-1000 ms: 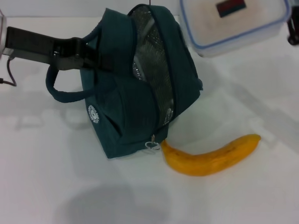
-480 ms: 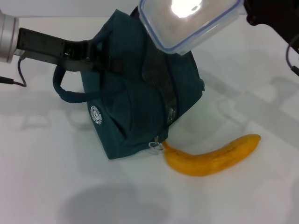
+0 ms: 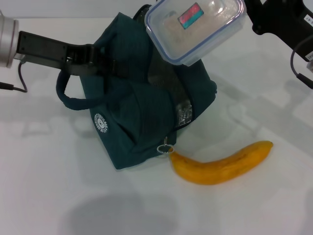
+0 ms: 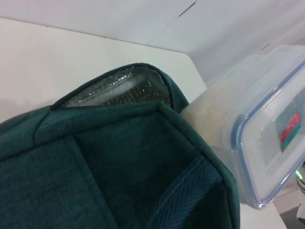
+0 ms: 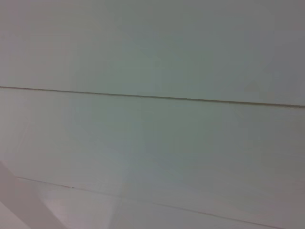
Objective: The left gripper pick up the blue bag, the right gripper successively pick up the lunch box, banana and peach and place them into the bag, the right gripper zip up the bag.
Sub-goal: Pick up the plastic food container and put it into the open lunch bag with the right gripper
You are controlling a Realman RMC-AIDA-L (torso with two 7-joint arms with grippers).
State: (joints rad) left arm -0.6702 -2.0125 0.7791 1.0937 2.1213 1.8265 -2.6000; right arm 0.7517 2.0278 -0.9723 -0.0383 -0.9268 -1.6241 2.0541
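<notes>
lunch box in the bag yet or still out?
Out. The lunch box, tilted, hangs at the blue bag opening, held by the right gripper; foil lining shows beneath it.

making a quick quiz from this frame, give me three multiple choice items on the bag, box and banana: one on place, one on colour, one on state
1. Where is the box?
A. flat on the table beside the banana
B. held tilted over the open top of the bag
C. under the bag

2. What colour is the box's lid rim?
A. blue
B. red
C. yellow

3. What state is the bag in?
A. zipped shut
B. folded flat
C. open, foil lining showing

Answers:
1 B: the head view shows the box up at the bag's mouth, carried by the right gripper.
2 A: the left wrist view shows a blue band round the lid.
3 C: silver lining shows inside the opening while the left gripper holds the bag by its upper part; the banana lies on the table by the zipper ring.
</notes>
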